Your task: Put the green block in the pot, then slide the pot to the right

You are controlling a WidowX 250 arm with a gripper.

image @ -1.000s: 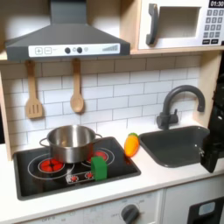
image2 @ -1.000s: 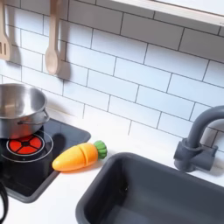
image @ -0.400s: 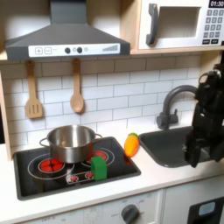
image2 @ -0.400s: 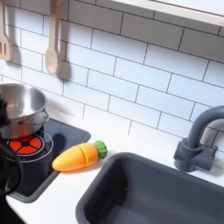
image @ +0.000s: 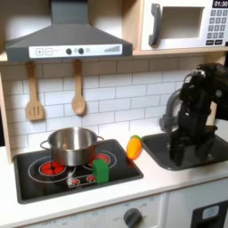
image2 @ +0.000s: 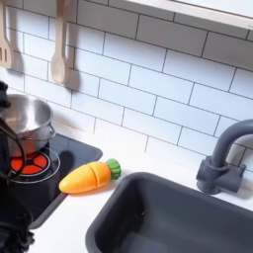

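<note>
Over the sink, approach step under way.
First exterior view: gripper (image: 184, 151), jaws wide open, has swung in from the right edge; green block (image: 101, 168) sits on the stove before the pot (image: 72, 144), needing a leftward reach. Second exterior view: pot (image2: 24, 121) unmoved beside the carrot (image2: 87, 176).

White tiled wall (image: 116, 85), range hood (image: 67, 40), apparently a microwave (image: 183, 24) above.

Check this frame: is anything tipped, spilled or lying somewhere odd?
Nothing stands out. The pot sits upright on the stovetop, the green block stands beside it, and the carrot toy lies on the counter between stove and sink.
</note>
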